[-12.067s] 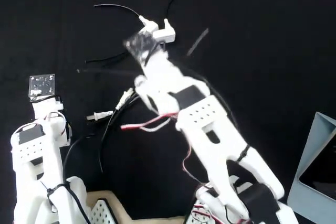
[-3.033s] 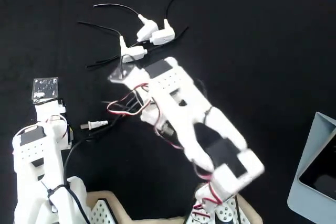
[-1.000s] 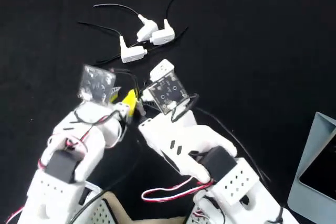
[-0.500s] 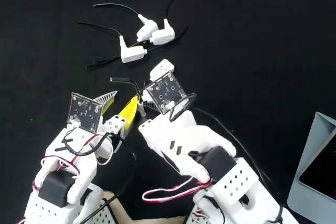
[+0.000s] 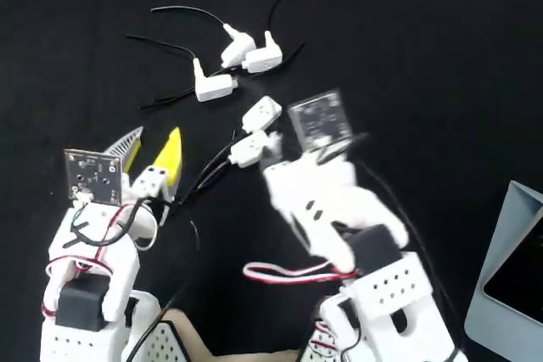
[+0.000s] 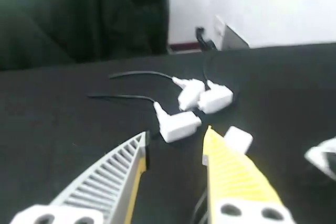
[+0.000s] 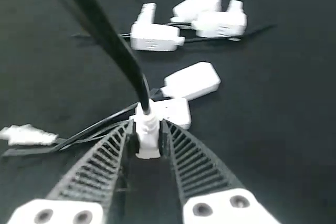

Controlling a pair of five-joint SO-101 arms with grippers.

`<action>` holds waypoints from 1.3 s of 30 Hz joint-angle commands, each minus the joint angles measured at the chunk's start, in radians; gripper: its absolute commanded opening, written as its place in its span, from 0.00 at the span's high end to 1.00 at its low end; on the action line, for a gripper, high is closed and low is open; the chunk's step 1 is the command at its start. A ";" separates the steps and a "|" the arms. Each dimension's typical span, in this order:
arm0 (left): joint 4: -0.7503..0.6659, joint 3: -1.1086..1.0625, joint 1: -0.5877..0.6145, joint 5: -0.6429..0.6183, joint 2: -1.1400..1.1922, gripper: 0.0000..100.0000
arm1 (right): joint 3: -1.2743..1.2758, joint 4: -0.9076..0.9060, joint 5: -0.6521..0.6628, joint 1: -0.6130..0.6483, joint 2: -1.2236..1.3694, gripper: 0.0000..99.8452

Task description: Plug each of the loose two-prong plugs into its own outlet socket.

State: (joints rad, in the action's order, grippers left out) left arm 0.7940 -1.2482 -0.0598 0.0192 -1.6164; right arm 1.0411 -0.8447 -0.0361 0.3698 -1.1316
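My right gripper (image 7: pixel 148 129) is shut on a white two-prong plug (image 7: pixel 146 139) whose black cable (image 7: pixel 107 40) runs up and away. Just in front of the plug lies a white outlet socket (image 7: pixel 176 111), with a second socket (image 7: pixel 191 81) beyond it. From above, these two sockets (image 5: pixel 250 148) (image 5: pixel 262 113) lie just ahead of the right gripper (image 5: pixel 271 158). Another loose plug (image 7: pixel 26 135) lies off to one side. My left gripper (image 6: pixel 176 137) is open and holds nothing; from above its yellow finger (image 5: pixel 170 157) and grey finger (image 5: pixel 127 143) are spread, left of the sockets.
Three white plug-and-socket blocks (image 5: pixel 214 86) (image 5: pixel 237 44) (image 5: pixel 263 58) with thin black cables lie at the back of the black table. A grey box (image 5: pixel 509 269) stands at the right edge. Black cable (image 5: pixel 199 180) loops between the two arms.
My left arm has pulled back to the left, away from the right gripper, with its fingers open. My right arm has swung right and forward, carrying the plug high above the table.
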 commanded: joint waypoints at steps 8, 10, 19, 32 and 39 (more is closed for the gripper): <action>-0.066 0.252 -0.177 0.130 0.703 0.76 | -0.111 0.008 -0.003 -0.270 -0.007 0.99; -0.066 0.326 -0.209 0.130 0.830 0.74 | -0.104 0.032 -0.003 -0.305 -0.007 0.99; -0.068 0.708 -0.302 0.149 1.427 0.74 | -0.093 0.043 -0.003 -0.330 -0.007 0.99; -0.068 1.009 -0.331 0.221 1.889 0.74 | -0.087 0.040 -0.003 -0.328 -0.007 0.99; -0.066 1.044 -0.274 0.221 1.939 0.74 | -0.087 0.040 -0.003 -0.328 -0.007 0.99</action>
State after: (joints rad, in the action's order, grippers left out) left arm 0.7311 -0.2232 -0.3606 0.2325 0.3168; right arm 0.9920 -0.8247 -0.0361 0.0522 -1.1316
